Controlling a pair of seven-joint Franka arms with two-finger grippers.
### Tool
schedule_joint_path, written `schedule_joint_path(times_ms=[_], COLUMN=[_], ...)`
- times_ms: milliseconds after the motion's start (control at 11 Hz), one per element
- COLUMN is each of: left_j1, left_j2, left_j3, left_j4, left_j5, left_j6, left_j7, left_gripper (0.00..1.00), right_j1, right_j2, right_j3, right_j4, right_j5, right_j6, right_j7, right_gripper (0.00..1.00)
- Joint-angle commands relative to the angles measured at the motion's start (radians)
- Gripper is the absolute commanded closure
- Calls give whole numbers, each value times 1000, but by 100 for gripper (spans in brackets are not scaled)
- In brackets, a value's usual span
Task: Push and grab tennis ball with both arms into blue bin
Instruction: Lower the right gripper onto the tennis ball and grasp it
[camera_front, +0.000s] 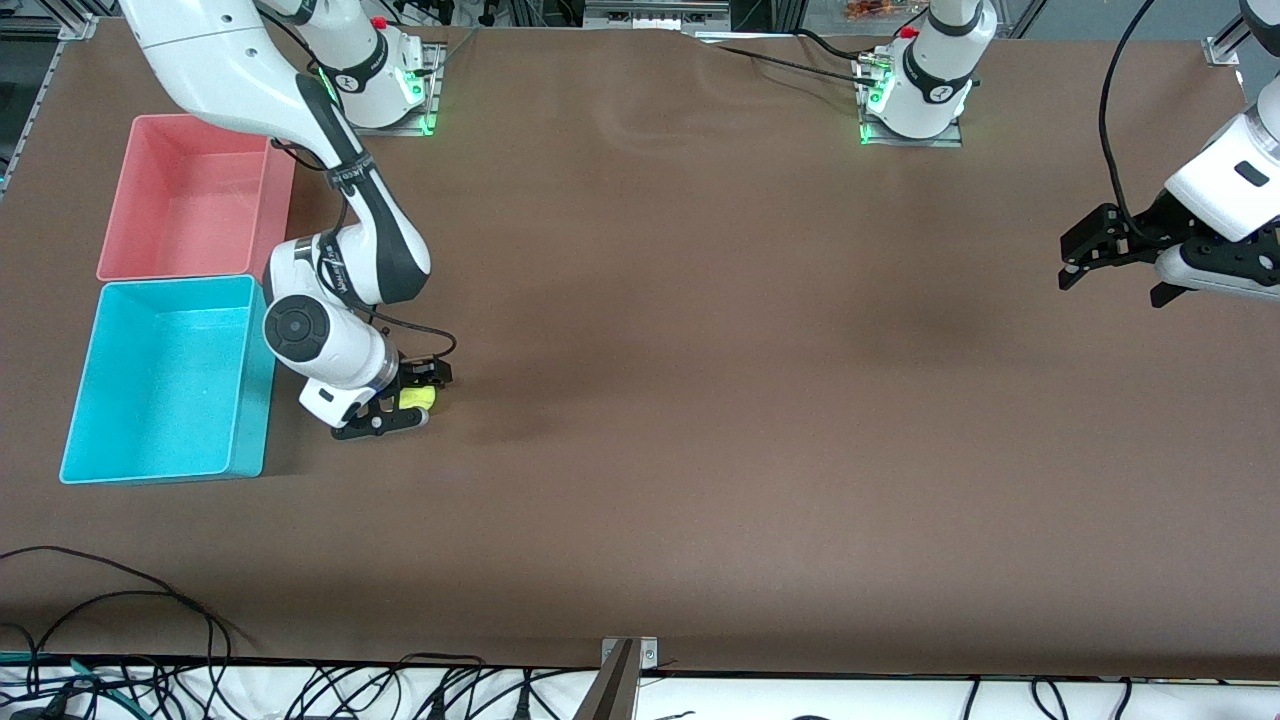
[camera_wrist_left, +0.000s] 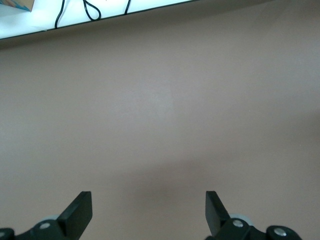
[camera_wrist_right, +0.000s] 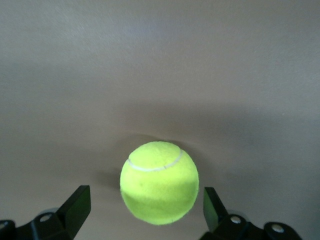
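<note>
Straddling the tennis ball (camera_front: 417, 398) at lower left, the spread, unclenched right gripper (camera_front: 398, 400) could squirt it away, seemingly off-centre; the left gripper (camera_front: 1085, 250) waits released.

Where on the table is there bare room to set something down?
The wide brown stretch between the tennis ball and the left pincer is bare. It is crowded at the right arm's end: pink bin, blue bin, right pincer around the ball.

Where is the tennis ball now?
The tennis ball lies on the table between the open right gripper's fingers, beside the blue bin, toward the right arm's end.
</note>
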Motion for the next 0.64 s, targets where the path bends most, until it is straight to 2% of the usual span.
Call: schedule_joint_path(times_ms=[0,91,274,456,547], left_j1=[19,19,19,17,24], left_j2=[23,23,24,24,24], left_j3=[-5,-5,-5,-3,-2], left_j4=[38,38,38,38,38], left_j5=[-9,-11,-9,-9,-9], left_j6=[-28,-28,-30,-33,-50], left_j7=[35,33,32,29,26], left_gripper=[0,0,0,0,0], right_j1=[5,5,5,5,3], right_j2=[32,39,50,52,50], right_j3=[-6,-8,-17,-17,-17], right_j4=[3,1,1,3,10], right_j5=[-19,-21,-38,-44,-55], right_j6=[41,41,41,41,40], right_j7=[2,3,9,8,5], right_gripper=[0,0,15,50,60])
